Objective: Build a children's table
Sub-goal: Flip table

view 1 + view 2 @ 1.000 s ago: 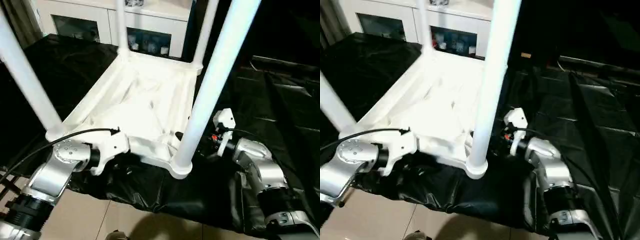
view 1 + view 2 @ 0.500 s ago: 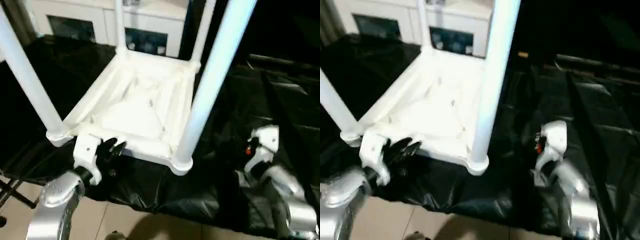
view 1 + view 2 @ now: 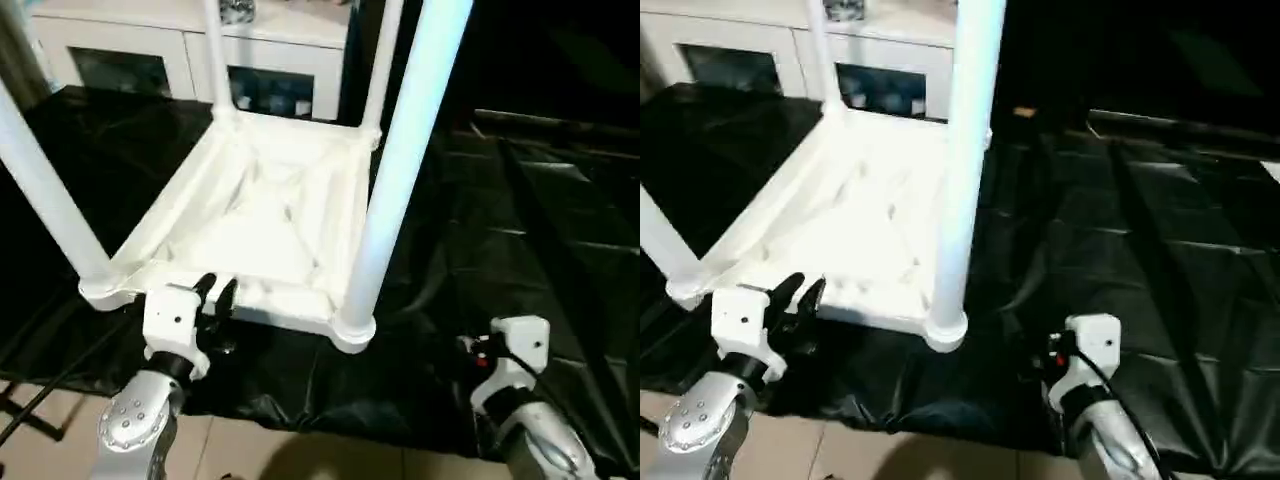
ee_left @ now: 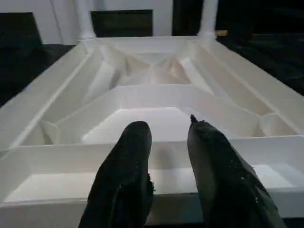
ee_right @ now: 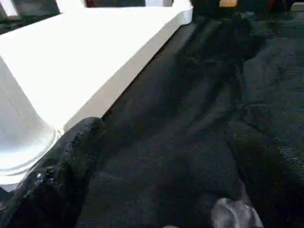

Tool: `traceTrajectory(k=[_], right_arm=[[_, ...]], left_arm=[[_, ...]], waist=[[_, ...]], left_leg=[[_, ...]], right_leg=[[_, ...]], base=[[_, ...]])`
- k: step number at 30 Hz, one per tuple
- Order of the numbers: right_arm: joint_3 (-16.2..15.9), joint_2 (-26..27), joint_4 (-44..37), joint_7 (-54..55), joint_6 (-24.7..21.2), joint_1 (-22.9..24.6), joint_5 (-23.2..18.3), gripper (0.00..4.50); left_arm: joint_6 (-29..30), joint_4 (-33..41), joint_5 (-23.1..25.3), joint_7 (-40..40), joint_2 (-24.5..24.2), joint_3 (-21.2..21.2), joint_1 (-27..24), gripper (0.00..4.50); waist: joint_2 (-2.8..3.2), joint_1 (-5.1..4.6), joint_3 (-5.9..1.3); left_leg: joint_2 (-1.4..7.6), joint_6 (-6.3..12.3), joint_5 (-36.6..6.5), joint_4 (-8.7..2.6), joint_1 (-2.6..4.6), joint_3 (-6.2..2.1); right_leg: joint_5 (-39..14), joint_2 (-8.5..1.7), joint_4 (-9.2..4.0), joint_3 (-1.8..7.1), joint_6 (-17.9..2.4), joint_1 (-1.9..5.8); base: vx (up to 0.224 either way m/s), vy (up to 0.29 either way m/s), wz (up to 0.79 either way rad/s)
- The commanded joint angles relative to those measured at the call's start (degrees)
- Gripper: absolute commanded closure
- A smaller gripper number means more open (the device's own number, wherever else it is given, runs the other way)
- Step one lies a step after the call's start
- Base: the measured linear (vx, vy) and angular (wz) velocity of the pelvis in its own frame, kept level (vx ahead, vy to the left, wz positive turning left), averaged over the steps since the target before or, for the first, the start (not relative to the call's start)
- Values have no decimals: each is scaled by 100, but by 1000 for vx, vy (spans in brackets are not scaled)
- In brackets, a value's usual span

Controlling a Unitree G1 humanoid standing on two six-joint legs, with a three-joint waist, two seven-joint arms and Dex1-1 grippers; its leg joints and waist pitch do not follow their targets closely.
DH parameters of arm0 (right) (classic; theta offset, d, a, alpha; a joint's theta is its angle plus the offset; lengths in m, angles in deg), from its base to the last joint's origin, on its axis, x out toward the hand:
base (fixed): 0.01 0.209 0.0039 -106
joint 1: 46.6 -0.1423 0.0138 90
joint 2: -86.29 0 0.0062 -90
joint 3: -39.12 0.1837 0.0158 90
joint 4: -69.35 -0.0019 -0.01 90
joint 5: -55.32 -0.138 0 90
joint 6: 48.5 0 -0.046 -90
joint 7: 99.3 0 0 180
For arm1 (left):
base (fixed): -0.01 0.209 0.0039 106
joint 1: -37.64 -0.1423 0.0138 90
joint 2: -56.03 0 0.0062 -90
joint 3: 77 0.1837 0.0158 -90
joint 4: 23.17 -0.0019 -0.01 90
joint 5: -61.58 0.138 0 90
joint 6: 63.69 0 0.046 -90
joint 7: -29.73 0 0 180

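1. I see a white cabinet with glass doors behind a black-sheeted table.
2. The children's table lies upside down on the sheet near its front edge, ribbed underside up, with its legs standing upward in the corner sockets.
3. My left tool sits just before the near rim, fingers partly apart, gripping nothing.
4. My right tool is wide open over the sheet beside the near corner socket.
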Motion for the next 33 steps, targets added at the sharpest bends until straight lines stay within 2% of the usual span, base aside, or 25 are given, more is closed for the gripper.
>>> traceTrajectory(k=[1, 2, 3, 4, 5, 6, 7, 8, 9, 10, 11, 12, 13, 14, 15, 16, 17, 18, 19, 20, 23, 24, 25, 28, 33], right_arm=[[-1, -118, 35, -9, -17, -21, 19, 0], [-2, -139, 6, 13, -40, -47, 23, 0], [-9, -137, 7, 25, -48, -63, 30, 0], [35, -161, -8, -33, -88, -89, -61, 0], [35, -161, -8, -33, -88, -89, -61, 0], [79, -205, -38, -117, -107, -91, -156, 0], [83, -238, -46, -161, -117, -113, -193, 0], [80, -315, -18, -245, -114, -115, -206, 0], [72, -437, 11, -362, -102, -97, -221, 0], [54, -547, 15, -476, -107, -78, -243, 0], [40, -616, 14, -548, -111, -66, -257, 0], [40, -616, 14, -548, -111, -66, -257, 0], [38, -682, 3, -650, -156, -61, -347, 0], [31, -793, -17, -838, -178, -44, -453, 0], [59, -1035, -67, -1296, -197, 2, -692, 0], [66, -1165, -102, -1542, -208, 3, -822, 0], [122, -1272, -110, -1740, -209, 4, -952, 0], [146, -1381, -122, -1919, -264, -5, -1063, 0], [142, -1536, -143, -2173, -350, -16, -1207, 0], [113, -1687, -167, -2424, -420, -8, -1335, 0], [10, -1844, -146, -2714, -535, -59, -1478, 0], [-95, -1927, -111, -2868, -588, -114, -1509, 0], [-163, -1961, -85, -2923, -588, -153, -1492, 0], [-411, -1978, 82, -3032, -515, -397, -1444, 0], [-708, -1655, 421, -2983, -435, -943, -1341, 0]], left_arm=[[-327, 44, 234, -191, -12, 142, 8, 293], [-414, 36, 375, -255, -45, 175, 2, 293], [-430, 26, 412, -268, -64, 177, 9, 293], [-464, 58, 488, -367, -34, 177, -61, 293], [-464, 58, 488, -367, -34, 177, -61, 293], [-420, 111, 468, -435, 25, 157, -120, 293], [-386, 132, 396, -455, 54, 118, -132, 293], [-367, 159, 272, -439, 90, 59, -179, 293], [-367, 194, 214, -448, 104, 41, -255, 293], [-432, 227, 227, -456, 81, 40, -320, 293], [-483, 246, 248, -464, 59, 44, -360, 293], [-483, 246, 248, -464, 59, 44, -360, 293], [-528, 248, 210, -440, 38, 33, -398, 293], [-547, 255, 113, -428, 54, -23, -451, 262], [-502, 273, 37, -532, 122, -121, -526, 257], [-473, 293, -54, -572, 156, -201, -534, 257], [-454, 318, 73, -726, 165, -270, -546, 257], [-424, 325, 90, -847, 200, -373, -536, 251], [-376, 329, 96, -992, 231, -524, -525, 236], [-338, 352, 79, -1091, 253, -645, -542, 221], [-358, 346, -108, -1202, 313, -852, -559, 206], [-365, 368, -171, -1346, 378, -990, -594, 190], [-367, 379, -222, -1399, 411, -1050, -607, 177], [-337, 413, -377, -1503, 438, -1197, -606, 161], [-210, 435, -418, -1479, 377, -1248, -506, 116]], waist=[[-89, 173, -197], [-64, 255, -166], [-43, 220, -154], [-60, 77, -159], [138, 7, -213], [167, -54, -299], [263, -192, -257], [325, -227, -215], [352, -267, -203], [354, -375, -192], [262, -401, -204], [207, -406, -212], [79, -321, -222], [64, -264, -205], [-34, -224, -177], [-56, -196, -177], [-29, -187, -172], [-51, -196, -166], [-18, -174, -158], [-41, -172, -150], [70, -102, -164], [56, -104, -167], [110, -87, -180], [128, -41, -191], [171, 8, -182]], left_leg=[[-94, 362, -1599, 248, -69, -103], [-90, 355, -1391, 351, -141, -274], [-50, 267, -1302, 211, -116, -320], [60, 405, -1065, -381, -191, -450], [96, 498, -973, -385, -73, -429], [172, 635, -1002, -272, 212, -410], [383, 201, -961, -491, 96, -611], [588, -4, -867, -595, 79, -700], [721, -62, -1095, -683, 101, -713], [848, 136, -1156, -744, 58, -813], [720, 636, -1033, -568, 50, -719], [531, 784, -973, -452, -14, -616], [46, 818, -1089, -217, -215, -339], [-14, 700, -1311, -195, -191, -308], [11, 506, -1444, -220, -215, -355], [74, 443, -1397, -274, -205, -392], [76, 435, -1396, -282, -189, -387], [79, 451, -1451, -305, -195, -388], [93, 452, -1407, -322, -180, -389], [91, 467, -1426, -323, -179, -386], [147, 464, -1289, -370, -157, -423], [152, 463, -1321, -364, -148, -417], [173, 431, -1395, -377, -135, -430], [158, 450, -1364, -370, -136, -422], [161, 379, -1418, -372, -109, -412]], right_leg=[[-3037, -773, -888, 1188, -461, 232], [-2899, -699, -891, 1495, -641, 286], [-2609, -483, -821, 1415, -684, 229], [-1352, 67, -385, 694, -601, 138], [-738, 99, -280, 541, -727, 23], [-266, 50, -216, 359, -725, -123], [67, 45, -89, 166, -736, 38], [12, -28, -48, 0, -648, 24], [-139, -54, -15, -97, -659, -7], [-228, -154, 76, -225, -511, 77], [-102, -325, -67, -201, -524, 118], [50, -417, -203, -159, -690, 191], [-232, -609, -481, -8, -945, 325], [-954, -683, -559, 40, -867, 298], [-2309, -781, -634, 126, -496, 330], [-2839, -737, -638, 115, -305, 320], [-2873, -692, -643, 108, -266, 282], [-2823, -614, -624, 70, -232, 273], [-2691, -585, -623, 45, -264, 255], [-2665, -571, -628, 32, -275, 257], [-1919, -542, -563, -7, -525, 279], [-1790, -532, -553, -16, -584, 282], [-1494, -534, -529, -22, -708, 301], [-1012, -548, -481, -13, -865, 319], [-1020, -567, -477, -5, -928, 307]], base=[[46, 119, -46], [46, 119, -46], [13, 170, -49], [-2, 164, -25], [-2, 164, -25], [29, 142, 12], [34, 104, 10], [34, 104, 10], [0, 0, 0], [0, 0, 0], [0, 0, 0], [-24, -56, 3], [-58, -87, -1], [-58, -87, -1], [-45, -94, 0], [-16, -78, 1], [-16, -78, 1], [-13, -66, 3], [-11, -54, 2], [-11, -54, 2], [0, 0, 0], [0, 0, 0], [0, 0, 0], [0, 0, 0], [0, 0, 0]])
